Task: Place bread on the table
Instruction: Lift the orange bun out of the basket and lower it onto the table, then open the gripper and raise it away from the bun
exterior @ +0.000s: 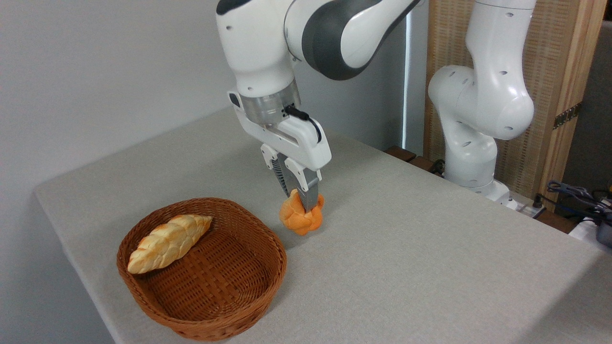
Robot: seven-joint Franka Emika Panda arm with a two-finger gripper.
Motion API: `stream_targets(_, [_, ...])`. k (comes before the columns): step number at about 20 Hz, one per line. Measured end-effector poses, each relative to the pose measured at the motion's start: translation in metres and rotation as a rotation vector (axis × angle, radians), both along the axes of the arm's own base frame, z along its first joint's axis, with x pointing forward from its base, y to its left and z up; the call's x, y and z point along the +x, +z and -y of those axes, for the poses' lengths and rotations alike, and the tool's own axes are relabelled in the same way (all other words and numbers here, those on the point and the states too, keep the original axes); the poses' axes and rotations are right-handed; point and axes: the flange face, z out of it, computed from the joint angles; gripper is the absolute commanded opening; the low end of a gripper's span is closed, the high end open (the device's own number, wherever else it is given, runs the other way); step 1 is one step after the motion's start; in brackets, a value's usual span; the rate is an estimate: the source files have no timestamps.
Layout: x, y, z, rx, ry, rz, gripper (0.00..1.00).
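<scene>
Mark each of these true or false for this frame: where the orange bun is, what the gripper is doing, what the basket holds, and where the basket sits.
1. The gripper is shut on the orange bun. True.
2. The orange bun lies inside the wicker basket. False: it is outside, right of the basket, at the table surface.
3. The basket holds a pale braided loaf. True.
4. The basket is empty. False: the loaf leans against its left inner wall.
5. The basket sits at the table's far right end. False: it is near the front left.
</scene>
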Motion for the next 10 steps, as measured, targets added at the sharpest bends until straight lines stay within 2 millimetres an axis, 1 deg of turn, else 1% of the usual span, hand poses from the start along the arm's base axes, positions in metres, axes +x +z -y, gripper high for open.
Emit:
stream_targets(4, [0.002,-0.019,0.003,0.006,-0.027,-0.037,1.0])
stream_targets(6, [0.003,-0.024,0.004,0.008,-0.029,-0.048,1.0])
stream_targets(10, [0.004,-0.026,0.005,0.01,-0.031,-0.052,1.0])
